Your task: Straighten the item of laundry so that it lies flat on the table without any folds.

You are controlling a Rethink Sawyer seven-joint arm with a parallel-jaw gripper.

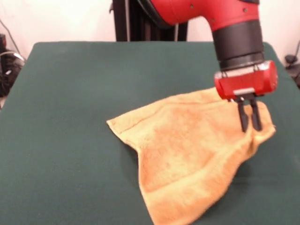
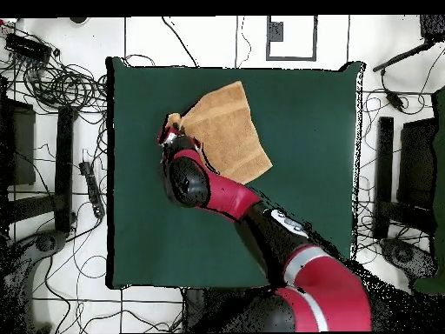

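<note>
The mustard-yellow towel (image 1: 187, 150) lies on the dark green table (image 1: 70, 93), spread in a rough diamond with a raised, creased corner at the right. My gripper (image 1: 250, 127) hangs at a slant over that right corner. Its two black fingers (image 1: 243, 117) stand close together, and the cloth bunches into a fold right under their tips. The towel's near corner runs to the picture's bottom edge. In the overhead view the towel (image 2: 230, 130) lies near the table's far edge, and the gripper (image 2: 169, 132) is at its left corner, mostly hidden under the red wrist.
The red and black arm (image 2: 261, 222) reaches diagonally across the table (image 2: 313, 174) from the base at the bottom. Cables and stands surround the table on the floor. The table's edges are close to the towel at the front view's bottom and right.
</note>
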